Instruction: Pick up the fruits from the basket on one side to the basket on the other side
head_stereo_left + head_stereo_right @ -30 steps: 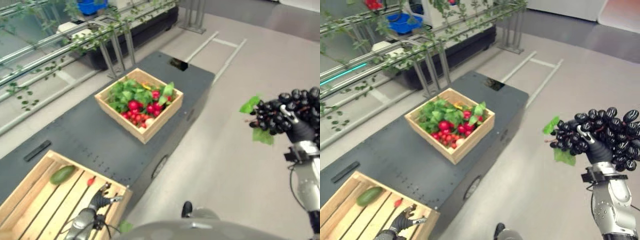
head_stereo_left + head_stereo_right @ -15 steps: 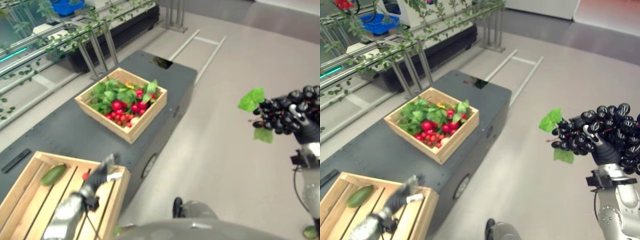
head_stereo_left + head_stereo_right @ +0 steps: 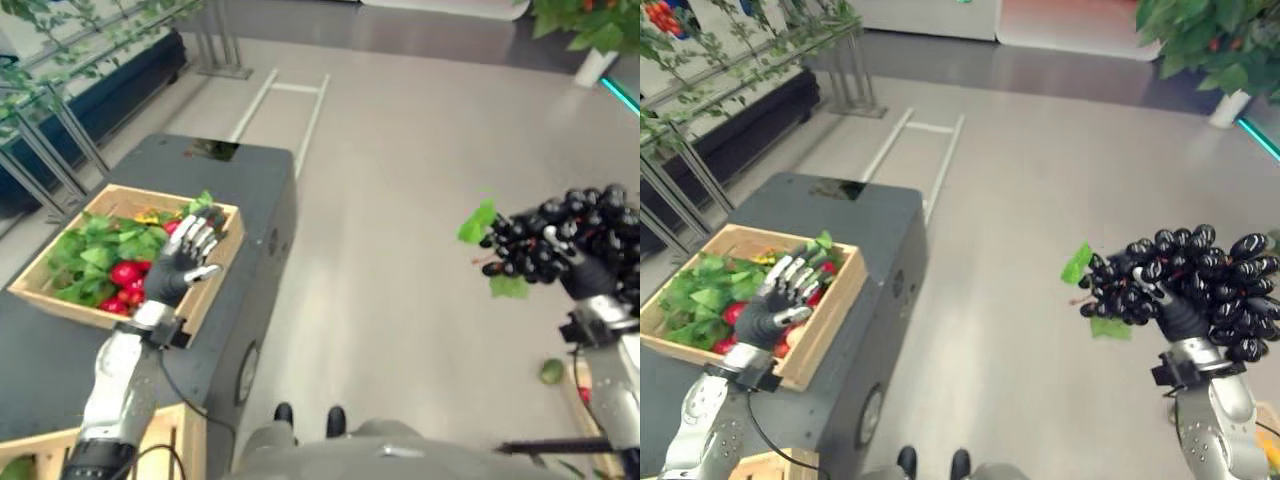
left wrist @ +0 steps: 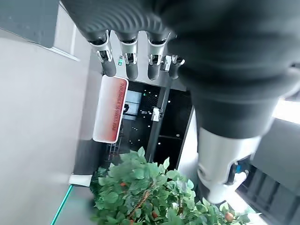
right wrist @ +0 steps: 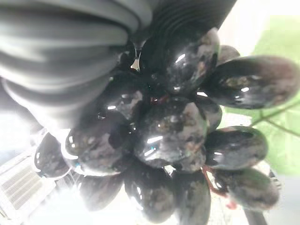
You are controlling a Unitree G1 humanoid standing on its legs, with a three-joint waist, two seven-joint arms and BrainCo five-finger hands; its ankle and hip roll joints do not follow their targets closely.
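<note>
My right hand [image 3: 1185, 315] is raised over the floor on the right, shut on a bunch of dark grapes [image 3: 1200, 285] with green leaves [image 3: 1077, 264]; up close the grapes [image 5: 173, 136] press against the palm. A wooden basket [image 3: 210, 290] full of red fruit and leafy greens [image 3: 95, 245] sits on the dark grey table [image 3: 225, 170] at the left. My left hand [image 3: 180, 265] hovers above that basket's right side, open and holding nothing, its fingers [image 4: 131, 63] straight.
A corner of a second wooden crate [image 3: 185, 440] shows at the bottom left. A small green fruit [image 3: 552, 372] lies on the floor at the right. Metal racks with vines [image 3: 700, 110] stand at the far left. Potted plants [image 3: 1210, 40] stand at the back right.
The camera has swung right. My left hand has risen from the near crate to above the full basket. The right hand still holds the grapes.
</note>
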